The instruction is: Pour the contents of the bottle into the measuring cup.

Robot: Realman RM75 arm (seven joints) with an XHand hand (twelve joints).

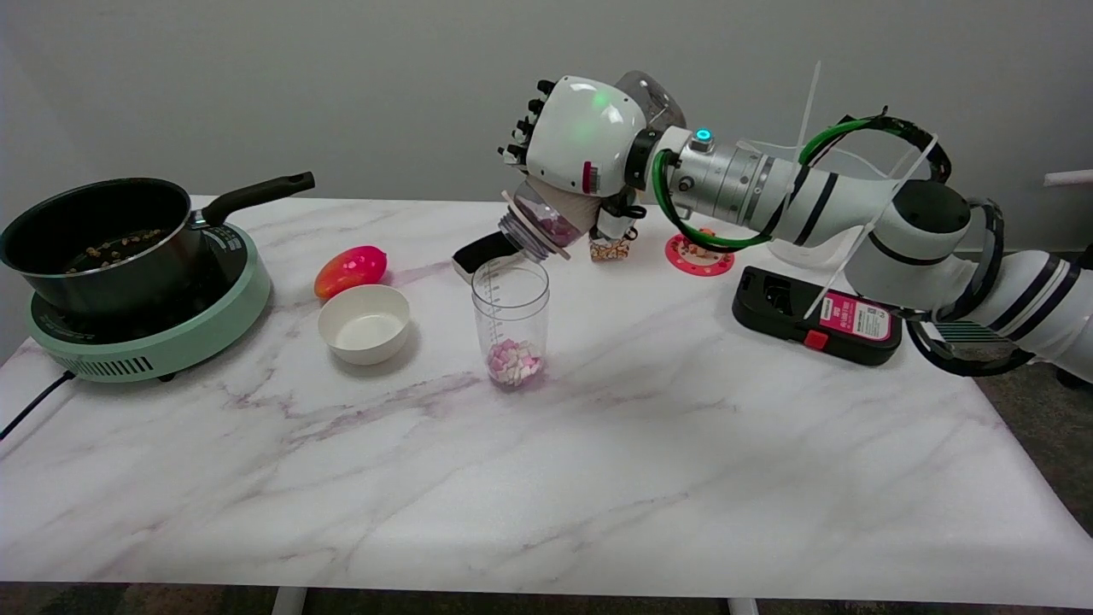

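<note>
A tall clear measuring cup (511, 320) stands upright in the middle of the marble table, with pink and white pieces (514, 362) lying at its bottom. My right hand (581, 137) grips a clear bottle (546, 224) and holds it tipped steeply, its open mouth pointing down-left just above the cup's rim. More pink pieces sit inside the bottle near its neck. The hand's fingers wrap the bottle from behind, so most of the bottle's body is hidden.
A black pan (102, 239) sits on a green hotplate (154, 333) at the left. A red-orange fruit (350, 269) and a white bowl (365, 323) lie left of the cup. A black scale (815, 325), a pink coaster (700, 254) and a small jar (610, 248) lie right.
</note>
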